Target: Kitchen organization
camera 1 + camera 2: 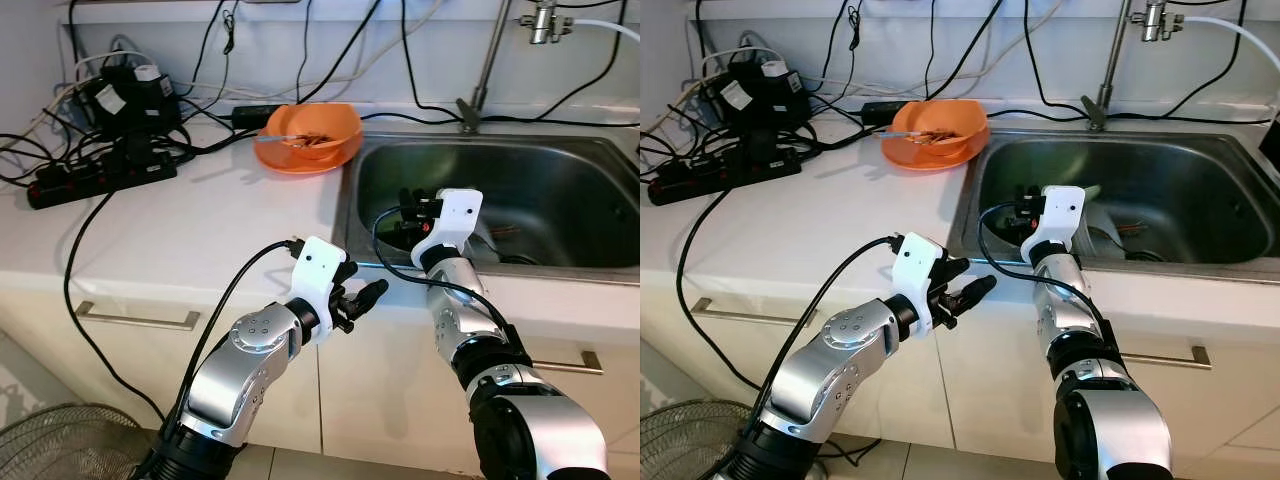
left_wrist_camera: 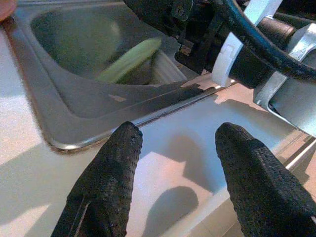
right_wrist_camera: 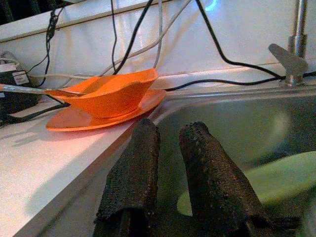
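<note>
An orange bowl point(image 1: 310, 130) sits on an orange plate point(image 3: 74, 118) at the back of the white counter point(image 1: 200, 220), just left of the steel sink point(image 1: 560, 190). A utensil point(image 3: 29, 90) rests in the bowl. A pale green object point(image 2: 129, 60) lies in the sink basin. My right gripper point(image 1: 403, 215) reaches over the sink's front rim into its left part, fingers point(image 3: 133, 168) partly open with nothing between them. My left gripper point(image 1: 365, 282) hovers open at the counter's front edge, near the sink's front left corner.
A black power strip point(image 1: 95, 178), adapters and tangled cables crowd the counter's back left. The faucet pipe point(image 1: 485, 70) rises behind the sink. Drawer handles point(image 1: 135, 318) run along the cabinet front below. A fan grille point(image 1: 60, 445) stands on the floor at lower left.
</note>
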### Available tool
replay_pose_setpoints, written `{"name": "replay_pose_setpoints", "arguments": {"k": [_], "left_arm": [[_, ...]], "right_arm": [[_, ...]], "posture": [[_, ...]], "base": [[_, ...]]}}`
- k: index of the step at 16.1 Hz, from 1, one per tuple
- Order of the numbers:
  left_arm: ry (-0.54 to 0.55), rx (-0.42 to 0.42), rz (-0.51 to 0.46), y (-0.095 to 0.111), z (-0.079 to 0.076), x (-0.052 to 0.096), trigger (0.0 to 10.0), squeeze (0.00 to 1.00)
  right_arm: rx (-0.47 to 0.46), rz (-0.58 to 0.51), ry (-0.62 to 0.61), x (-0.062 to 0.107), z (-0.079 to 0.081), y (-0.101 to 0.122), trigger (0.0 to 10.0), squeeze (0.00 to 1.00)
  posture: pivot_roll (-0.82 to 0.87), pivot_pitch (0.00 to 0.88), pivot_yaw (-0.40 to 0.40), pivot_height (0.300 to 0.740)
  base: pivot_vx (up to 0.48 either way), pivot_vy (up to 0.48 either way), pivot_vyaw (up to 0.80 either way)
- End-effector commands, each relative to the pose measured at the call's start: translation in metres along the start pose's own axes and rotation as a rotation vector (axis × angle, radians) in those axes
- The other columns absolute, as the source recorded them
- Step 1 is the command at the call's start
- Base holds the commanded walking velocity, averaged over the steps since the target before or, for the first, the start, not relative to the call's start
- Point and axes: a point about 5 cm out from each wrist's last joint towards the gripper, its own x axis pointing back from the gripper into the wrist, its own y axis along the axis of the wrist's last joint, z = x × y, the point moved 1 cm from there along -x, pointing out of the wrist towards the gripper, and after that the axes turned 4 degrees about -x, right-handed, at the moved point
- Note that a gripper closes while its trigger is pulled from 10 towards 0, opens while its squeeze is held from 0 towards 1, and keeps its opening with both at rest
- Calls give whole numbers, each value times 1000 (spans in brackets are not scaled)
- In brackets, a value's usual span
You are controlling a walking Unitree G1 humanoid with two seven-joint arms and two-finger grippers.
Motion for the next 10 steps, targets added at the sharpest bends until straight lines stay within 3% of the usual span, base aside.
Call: {"name": "replay_pose_setpoints", "arguments": {"k": [1,4,7,10], "left_arm": [[1,0,4,-1,0,1,10000,0],[12,4,-4,0,2,0,10000,0],[13,3,-9,1,2,-1,10000,0],[49,6,-21,-1,9,-1,10000,0]], "right_arm": [[12,-33,-2,-2,-1,7,10000,0],[58,-197,2,-11,-3,45,10000,0],[88,-316,-1,-11,-5,72,10000,0],[174,-376,-40,11,-16,82,10000,0]], "posture": [[86,9,54,740],[76,12,54,740],[58,11,57,740],[39,14,58,740]], "base": [[0,0,0],[0,0,0],[0,0,0],[0,0,0]]}}
